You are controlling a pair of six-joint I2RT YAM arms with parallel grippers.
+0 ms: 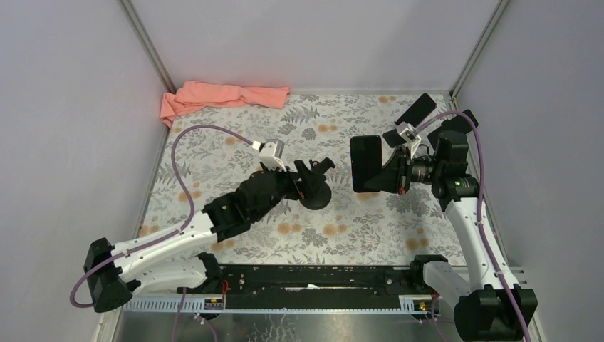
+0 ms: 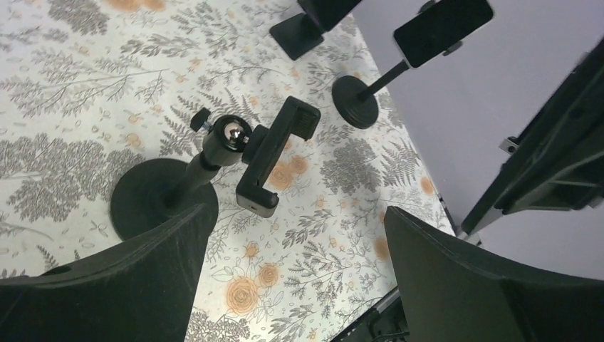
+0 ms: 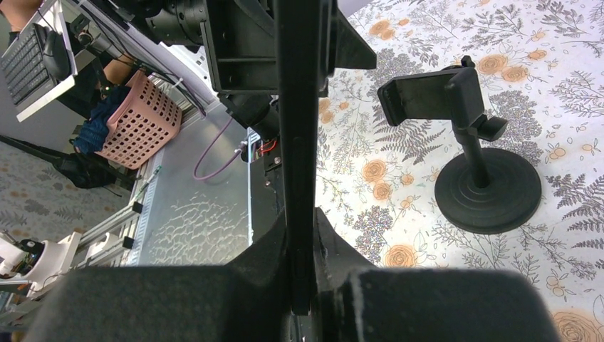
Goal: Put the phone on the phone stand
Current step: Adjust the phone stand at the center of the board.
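Observation:
The black phone stand (image 1: 314,194) has a round base, a ball joint and an empty clamp; it stands mid-table. In the left wrist view the stand (image 2: 165,201) is at the left, its clamp (image 2: 274,153) tilted and empty. My left gripper (image 1: 310,171) is open and holds nothing; its fingers (image 2: 128,285) hang just above and before the stand. My right gripper (image 1: 390,175) is shut on the black phone (image 1: 365,164), held upright off the table, right of the stand. In the right wrist view the phone (image 3: 298,128) shows edge-on between the pads, and the stand (image 3: 476,153) is to the right.
A second stand carrying another phone (image 1: 417,109) is at the back right, also seen in the left wrist view (image 2: 441,28). An orange cloth (image 1: 224,95) lies at the back left. Grey walls enclose the table. A pink basket (image 3: 139,117) sits beyond the near edge.

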